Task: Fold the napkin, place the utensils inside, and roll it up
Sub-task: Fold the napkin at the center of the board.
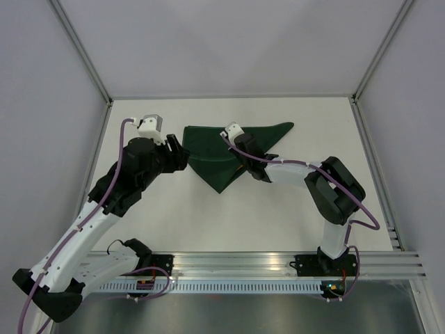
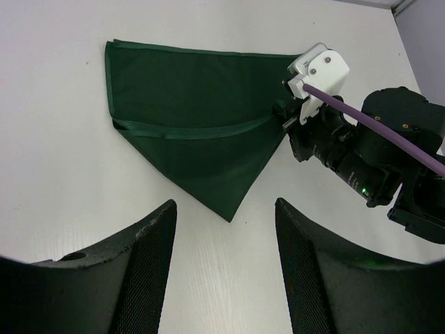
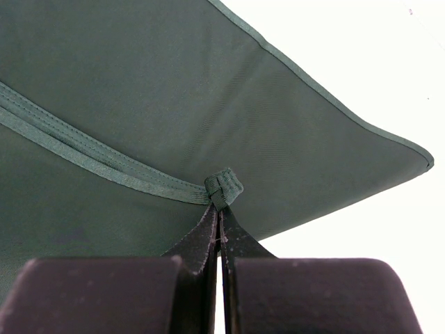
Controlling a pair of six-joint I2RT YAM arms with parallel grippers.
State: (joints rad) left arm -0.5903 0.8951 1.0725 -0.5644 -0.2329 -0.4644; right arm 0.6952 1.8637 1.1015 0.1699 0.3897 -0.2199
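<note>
The dark green napkin (image 1: pixel 208 152) lies partly folded on the white table, roughly triangular, with a hemmed flap across it. My right gripper (image 1: pixel 234 145) is over its middle, shut on a bunched hem corner of the napkin (image 3: pixel 224 186); the jaws (image 3: pixel 221 212) are pressed together on it and hold that flap up. The left wrist view shows this pinch (image 2: pixel 281 115) on the napkin (image 2: pixel 188 97). My left gripper (image 1: pixel 182 157) is open and empty just left of the cloth, its fingers (image 2: pixel 149 264) above bare table near the napkin's point. The orange utensils are mostly out of view.
The white table (image 1: pixel 278 216) is enclosed by pale walls with metal corner posts (image 1: pixel 80 49). An aluminium rail (image 1: pixel 278 268) carrying the arm bases runs along the near edge. The right arm's elbow (image 1: pixel 337 184) stands over the table's right side.
</note>
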